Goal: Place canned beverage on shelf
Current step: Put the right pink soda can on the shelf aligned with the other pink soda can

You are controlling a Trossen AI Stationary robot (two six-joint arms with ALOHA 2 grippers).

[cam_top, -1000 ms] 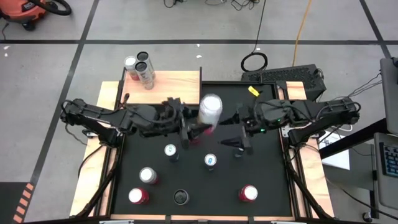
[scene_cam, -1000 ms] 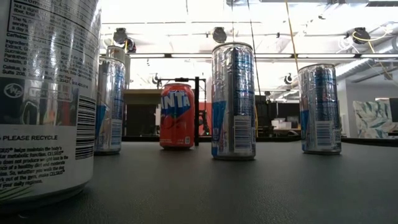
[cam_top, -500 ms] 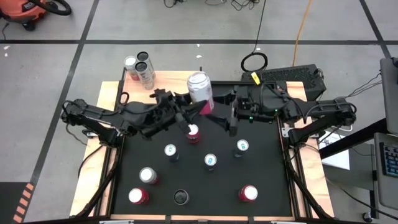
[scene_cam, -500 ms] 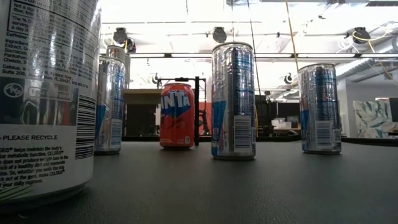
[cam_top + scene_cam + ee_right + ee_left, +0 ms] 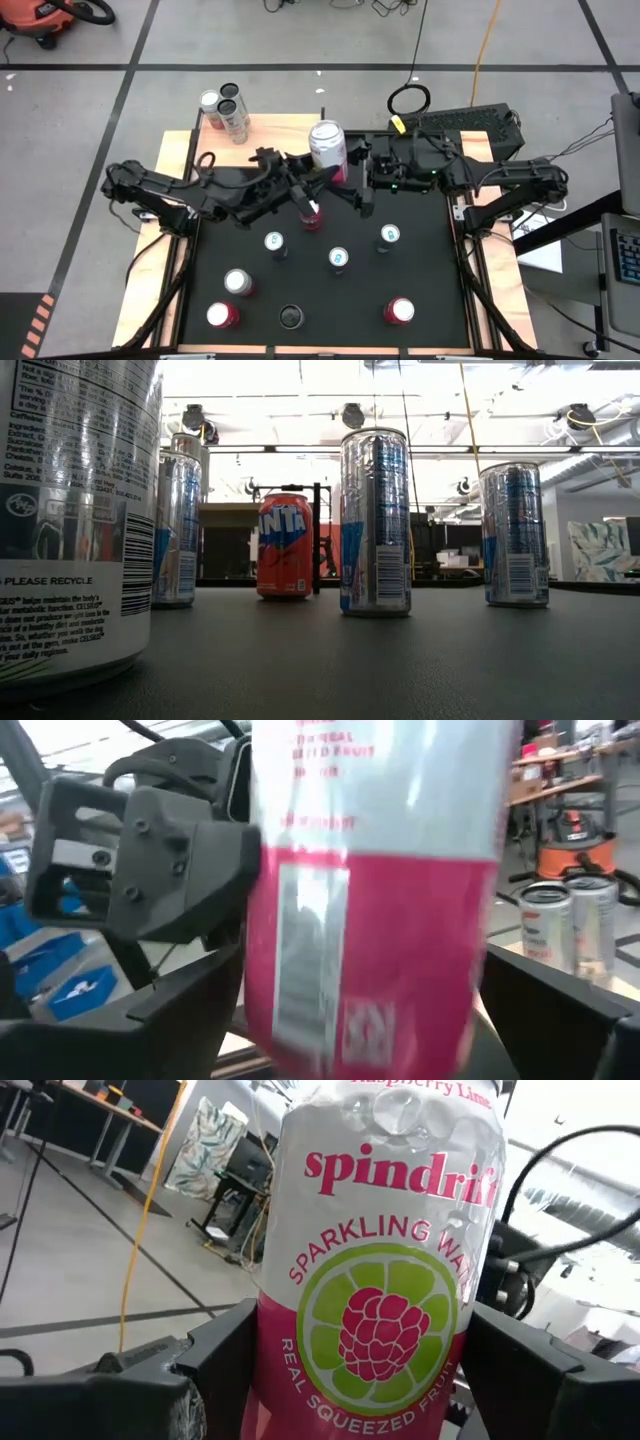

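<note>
The white-and-pink raspberry-lime sparkling-water can (image 5: 327,147), printed with a green lime ring round a red raspberry, hangs above the table near the right end of the pale wood shelf (image 5: 280,128), its long axis roughly upright with the silver top tipped slightly toward the camera overhead. The left gripper (image 5: 312,178) pinches it by the lower body, while the right gripper (image 5: 355,180) sits just beside it with fingers spread either side of the can. Three cans (image 5: 228,108) stand at the shelf's left end, leaving bare board beside them, and more cans (image 5: 338,259) dot the black mat (image 5: 440,290) nearer the front edge.
</note>
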